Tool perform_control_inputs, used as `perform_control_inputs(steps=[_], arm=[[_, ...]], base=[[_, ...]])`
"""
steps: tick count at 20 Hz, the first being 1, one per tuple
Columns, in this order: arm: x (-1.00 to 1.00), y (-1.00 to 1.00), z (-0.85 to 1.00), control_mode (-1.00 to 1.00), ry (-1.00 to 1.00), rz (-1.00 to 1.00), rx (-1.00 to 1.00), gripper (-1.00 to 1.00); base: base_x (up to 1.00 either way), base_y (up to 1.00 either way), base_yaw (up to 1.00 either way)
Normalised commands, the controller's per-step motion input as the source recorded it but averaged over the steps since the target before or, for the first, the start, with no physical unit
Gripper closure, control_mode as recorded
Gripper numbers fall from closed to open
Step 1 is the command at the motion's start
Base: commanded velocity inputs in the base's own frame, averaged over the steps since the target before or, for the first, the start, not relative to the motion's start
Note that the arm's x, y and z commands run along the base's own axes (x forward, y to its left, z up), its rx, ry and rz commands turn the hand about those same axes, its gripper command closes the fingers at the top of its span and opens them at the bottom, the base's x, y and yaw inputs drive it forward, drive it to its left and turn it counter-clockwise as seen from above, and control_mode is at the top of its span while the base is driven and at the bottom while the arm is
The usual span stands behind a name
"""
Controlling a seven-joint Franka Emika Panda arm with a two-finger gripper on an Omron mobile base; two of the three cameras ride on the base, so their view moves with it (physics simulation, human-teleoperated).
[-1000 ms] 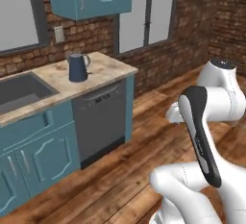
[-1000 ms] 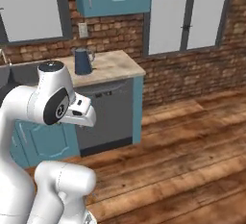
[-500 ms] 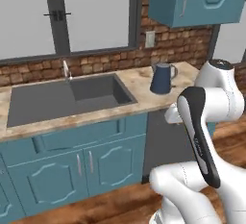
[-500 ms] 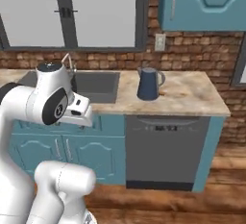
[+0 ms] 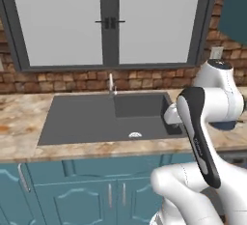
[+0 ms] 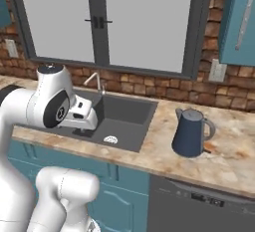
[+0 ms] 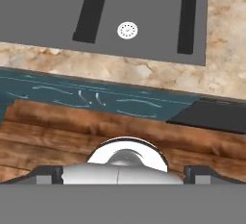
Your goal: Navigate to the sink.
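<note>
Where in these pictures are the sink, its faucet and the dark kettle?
sink point(image 5: 77, 120): left base view, on its flat drainboard.
faucet point(image 5: 111, 83): left base view, on its upright stem.
kettle point(image 6: 189, 132): right base view, on its body.

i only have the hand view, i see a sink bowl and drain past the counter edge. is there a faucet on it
Observer: Yes, a small silver faucet stands at the back rim of the sink, under the window.
Operator: anything on the counter nearby
Observer: A dark blue kettle sits right of the sink.
Operator: what's the dark panel at my right edge
Observer: The dishwasher, set under the counter below the kettle.
</note>
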Motion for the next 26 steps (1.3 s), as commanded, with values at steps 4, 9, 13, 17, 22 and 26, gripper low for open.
perform_control_inputs(steps=[4, 9, 13, 17, 22, 26], arm=[[0.0, 0.0, 0.0, 1.0, 0.0, 0.0, 0.0, -1.0], [0.0, 0.0, 0.0, 1.0, 0.0, 0.0, 0.0, -1.0], [0.0, 0.0, 0.0, 1.0, 0.0, 0.0, 0.0, -1.0], [0.0, 0.0, 0.0, 1.0, 0.0, 0.0, 0.0, -1.0], [0.0, 0.0, 0.0, 1.0, 0.0, 0.0, 0.0, -1.0], [0.0, 0.0, 0.0, 1.0, 0.0, 0.0, 0.0, -1.0]], base=[[0.8, 0.0, 0.07], [0.57, 0.0, 0.0], [0.43, 0.0, -0.03], [0.32, 0.1, -0.15], [0.36, 0.19, -0.23], [0.38, 0.24, -0.21]])
